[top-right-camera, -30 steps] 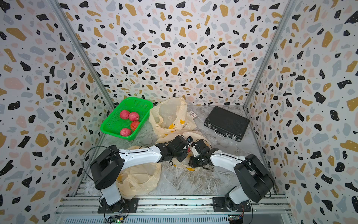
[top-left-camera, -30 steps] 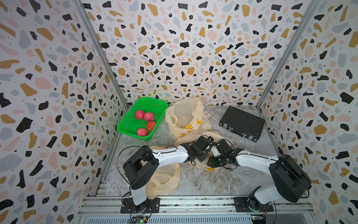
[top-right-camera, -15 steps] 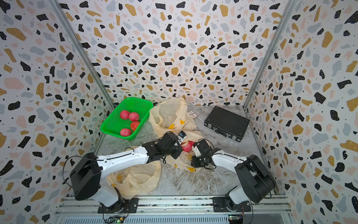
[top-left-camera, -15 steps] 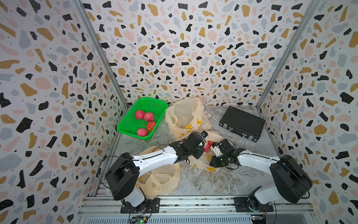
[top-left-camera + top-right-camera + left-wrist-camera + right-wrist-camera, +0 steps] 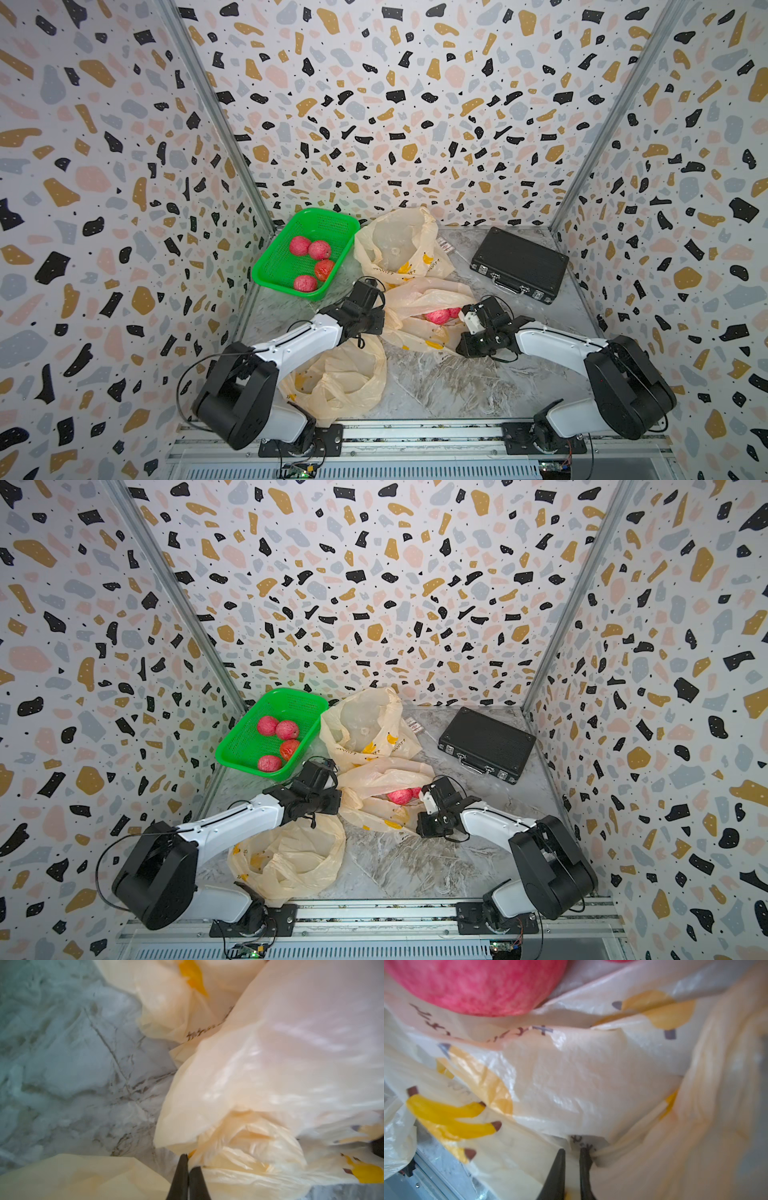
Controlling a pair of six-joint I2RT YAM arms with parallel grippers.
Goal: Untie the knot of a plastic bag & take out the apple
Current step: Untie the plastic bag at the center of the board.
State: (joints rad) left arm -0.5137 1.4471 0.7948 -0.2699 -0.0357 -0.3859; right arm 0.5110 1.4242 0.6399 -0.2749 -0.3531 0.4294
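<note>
The cream plastic bag (image 5: 428, 297) with banana prints lies mid-table, stretched between my two grippers in both top views. Its mouth gapes and a red apple (image 5: 436, 316) (image 5: 399, 796) shows inside, close up in the right wrist view (image 5: 477, 985). A tied knot does not show. My left gripper (image 5: 384, 322) (image 5: 188, 1159) is shut on a bunched fold at the bag's left side. At the bag's right edge, my right gripper (image 5: 460, 318) (image 5: 572, 1151) is still closing its narrow jaws on the film.
A green basket (image 5: 266, 270) with several red apples stands at the back left. A black case (image 5: 519, 262) lies at the back right. Two other cream bags lie by: one behind (image 5: 395, 245), one under my left arm (image 5: 340, 382). Patterned walls close three sides.
My left gripper has drawn back to the left with the bag's fold, spreading the mouth and baring the apple. The right gripper's jaws have narrowed toward the film.
</note>
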